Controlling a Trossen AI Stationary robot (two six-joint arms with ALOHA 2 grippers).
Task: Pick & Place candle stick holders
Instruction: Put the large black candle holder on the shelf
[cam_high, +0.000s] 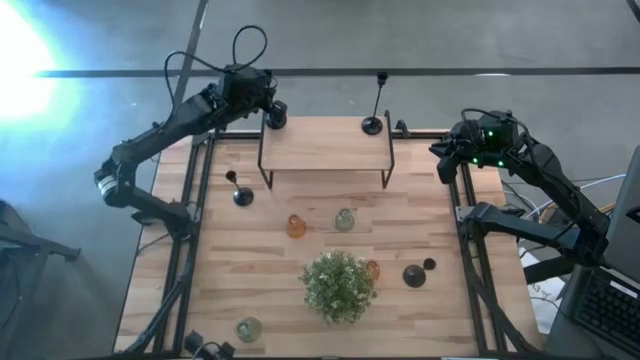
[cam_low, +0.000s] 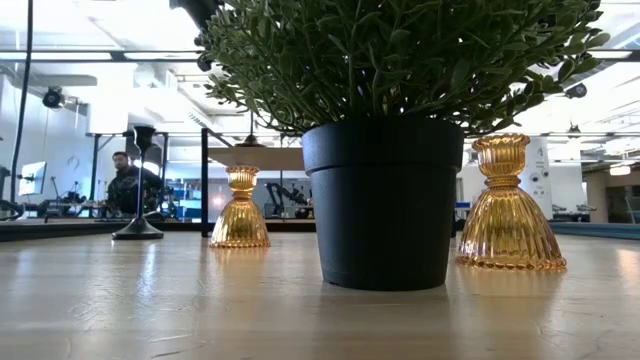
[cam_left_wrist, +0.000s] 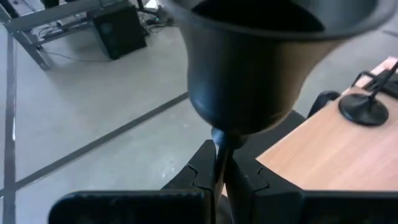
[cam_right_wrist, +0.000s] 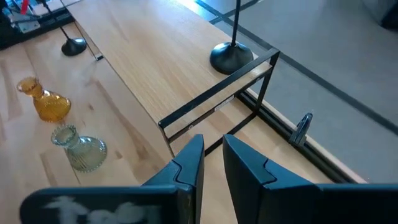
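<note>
Wooden counter (cam_high: 320, 250) carries a raised shelf (cam_high: 325, 145) at 12 o'clock; left gripper (cam_high: 272, 112), at the shelf's 10 o'clock corner, has jaws clamped on a black candle holder's stem (cam_left_wrist: 222, 163). Right gripper (cam_high: 447, 150) waits at 2 o'clock, jaws slightly apart.

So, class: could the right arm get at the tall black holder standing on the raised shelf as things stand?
Probably yes. The right end effector is empty and near the shelf's right end, where the tall black holder stands with nothing between. The left end effector holds another black holder at the far end.
</note>
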